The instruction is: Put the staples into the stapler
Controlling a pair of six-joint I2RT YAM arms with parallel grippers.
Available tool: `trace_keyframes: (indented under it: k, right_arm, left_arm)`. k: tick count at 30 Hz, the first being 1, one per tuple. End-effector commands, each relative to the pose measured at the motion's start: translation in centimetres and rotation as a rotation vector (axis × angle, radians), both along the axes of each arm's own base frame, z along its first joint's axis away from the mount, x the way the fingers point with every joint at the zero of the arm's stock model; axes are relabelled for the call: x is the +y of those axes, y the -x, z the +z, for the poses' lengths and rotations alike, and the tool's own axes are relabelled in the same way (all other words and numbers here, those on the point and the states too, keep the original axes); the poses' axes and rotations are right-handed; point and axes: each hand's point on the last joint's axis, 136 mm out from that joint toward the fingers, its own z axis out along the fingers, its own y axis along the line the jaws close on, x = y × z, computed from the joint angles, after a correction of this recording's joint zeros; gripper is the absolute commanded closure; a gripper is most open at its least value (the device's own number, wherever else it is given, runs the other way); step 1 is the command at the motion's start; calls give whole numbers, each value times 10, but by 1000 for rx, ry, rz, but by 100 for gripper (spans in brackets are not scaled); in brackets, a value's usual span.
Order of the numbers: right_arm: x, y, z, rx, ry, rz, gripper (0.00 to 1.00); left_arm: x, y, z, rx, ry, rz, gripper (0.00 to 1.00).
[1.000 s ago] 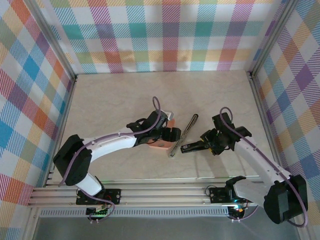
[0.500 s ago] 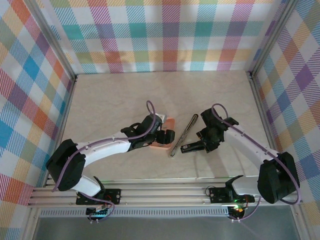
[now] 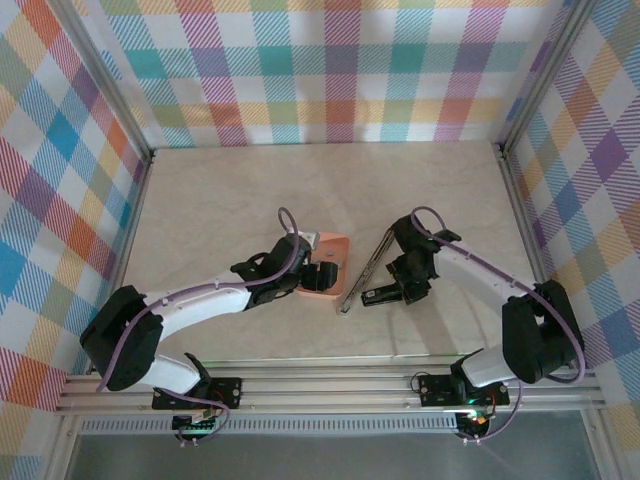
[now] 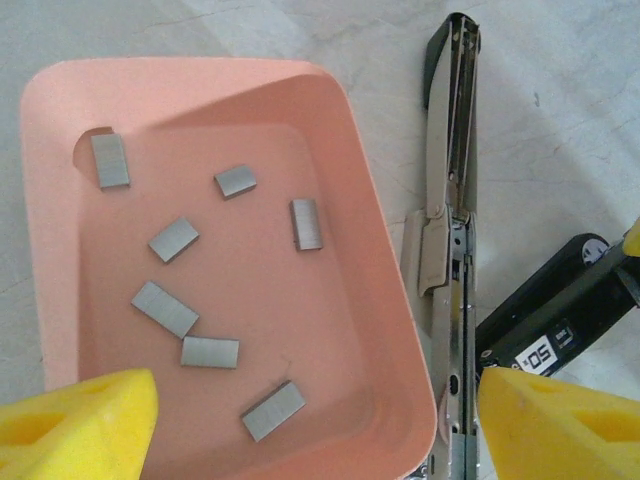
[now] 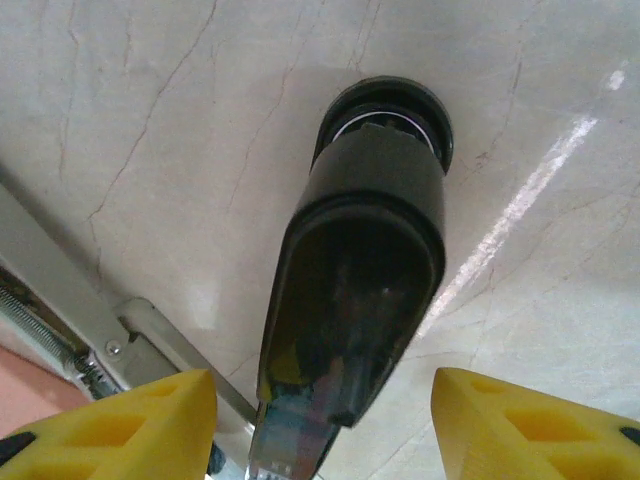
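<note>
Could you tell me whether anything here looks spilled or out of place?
Nothing stands out. The staples lie scattered at odd angles, but all inside the tray; the stapler lies swung open beside it.

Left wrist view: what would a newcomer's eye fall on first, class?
The pink tray, left of centre, with seven grey strips of staples scattered inside. To its right lies the stapler, swung open, metal rail showing. Yellow fingers frame the bottom corners.
</note>
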Motion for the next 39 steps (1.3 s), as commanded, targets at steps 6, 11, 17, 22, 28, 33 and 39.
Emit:
trace_keyframes:
  k: [6,11,17,22,28,33,39]
  right_arm:
    - [13,-11,-9,20,-15,0,46]
    - [15,-12,-18,39,-13,3,51]
    - [14,-9,-22,47,-5,11,65]
    - [1,2,-15,23,31,25,80]
    - [-13,11,-4,-32,74,118,87]
    - [-20,5,11,-109,107,318,92]
    - [-22,-12,42,-287,152,684,100]
  left_arm:
    - [11,-4,6,-33,4,37,16]
    - [14,-5,5,-33,-2,45,17]
    - [18,-5,9,-54,-16,40,17]
    - [21,-4,7,-63,-20,37,17]
    - [19,-6,5,-46,-25,35,16]
    - [13,-8,5,-31,-16,22,16]
    - [5,-11,3,-8,-17,10,17]
